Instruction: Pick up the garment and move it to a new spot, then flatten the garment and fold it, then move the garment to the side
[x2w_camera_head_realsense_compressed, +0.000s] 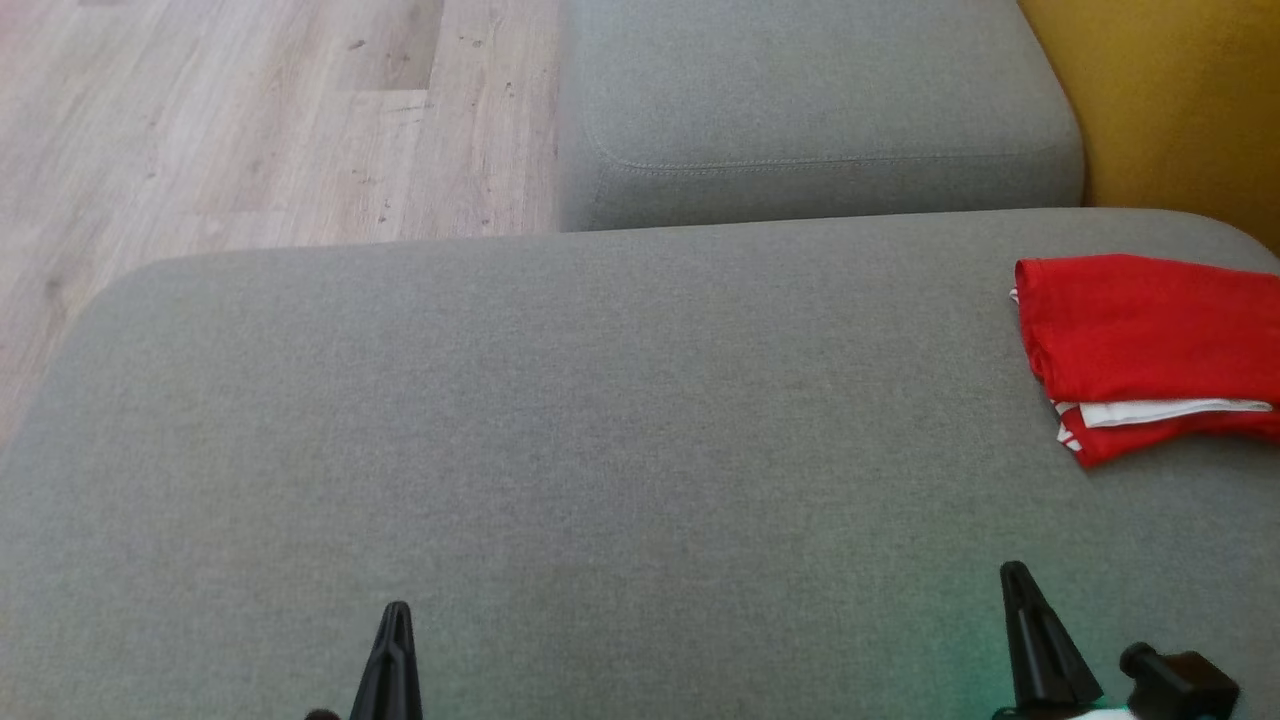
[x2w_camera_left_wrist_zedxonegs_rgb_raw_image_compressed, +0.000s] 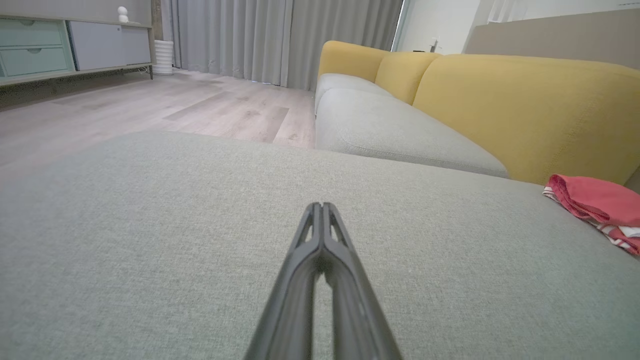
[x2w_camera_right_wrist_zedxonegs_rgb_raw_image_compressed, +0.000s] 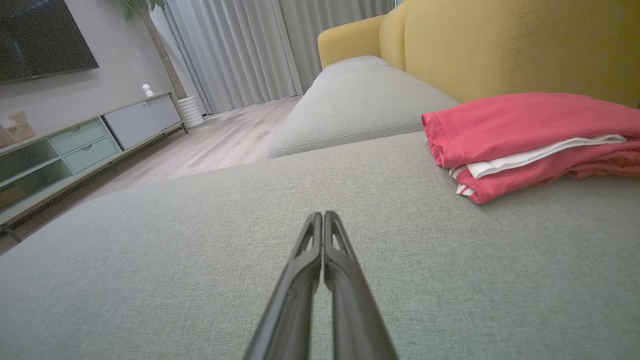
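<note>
The garment (x2w_camera_head_realsense_compressed: 1150, 350) is a red cloth with white trim, folded into a compact stack at the right edge of the grey seat cushion (x2w_camera_head_realsense_compressed: 600, 430). It also lies at the far right in the left wrist view (x2w_camera_left_wrist_zedxonegs_rgb_raw_image_compressed: 597, 207) and at upper right in the right wrist view (x2w_camera_right_wrist_zedxonegs_rgb_raw_image_compressed: 530, 140). My left gripper (x2w_camera_head_realsense_compressed: 396, 608) sits low at the near edge, shut and empty, its tips pressed together (x2w_camera_left_wrist_zedxonegs_rgb_raw_image_compressed: 321, 205). My right gripper (x2w_camera_head_realsense_compressed: 1015, 570) is also shut with nothing in it (x2w_camera_right_wrist_zedxonegs_rgb_raw_image_compressed: 323, 214), below and a little left of the garment, apart from it.
A second grey cushion (x2w_camera_head_realsense_compressed: 810, 110) lies beyond the seat. The yellow backrest (x2w_camera_head_realsense_compressed: 1180, 100) rises at the right behind the garment. Wooden floor (x2w_camera_head_realsense_compressed: 250, 120) lies to the left past the cushion edge. A low cabinet (x2w_camera_right_wrist_zedxonegs_rgb_raw_image_compressed: 75, 145) and curtains (x2w_camera_left_wrist_zedxonegs_rgb_raw_image_compressed: 280, 35) stand farther off.
</note>
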